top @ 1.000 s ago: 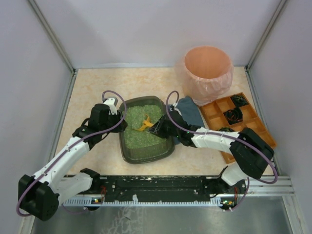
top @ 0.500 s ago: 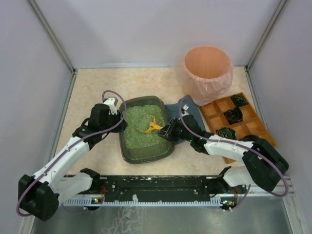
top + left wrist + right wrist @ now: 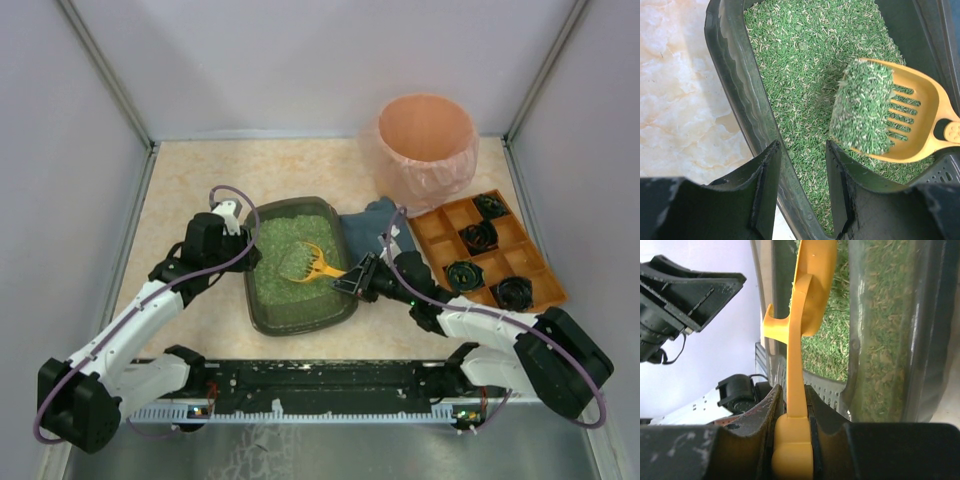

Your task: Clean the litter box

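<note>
**A:** From above, what has changed?

**B:** The right gripper [image 3: 358,277] has drawn back toward the near right. The scoop [image 3: 318,266] it holds has come up out of the litter [image 3: 290,230] with a heap on its blade; a second ago the blade was dug in mid-box. The box [image 3: 300,326] sits mid-table, touching the cloth [image 3: 375,225] on its right, and has not shifted. The left gripper [image 3: 247,262] stays at its left rim.

**A:** And for the task?

**B:** I'd judge one load is up. It wants sifting, then a carry to the pink-lined bin [image 3: 430,175] at the back, right of centre, close to the box. The orange tray [image 3: 437,237] lies just in front of the bin.

**A:** Left wrist?

**B:** The jaws are narrow, one finger [image 3: 765,190] outside the wall and one inside, so it looks pinched on the rim as a brace. The wall is smooth, dark plastic with a rippled lip. The litter is short green pellets flecked with pale ones. The scoop is glossy yellow with a slotted floor, and pellets are mounded on its front half. The table [image 3: 680,100] is pale and marbled.

**A:** Right wrist?

**B:** The fingers are clamped tight on the flat handle, seen edge-on. A small hooked tab juts from the handle partway up, and the blade sits beyond, over the box.
</note>
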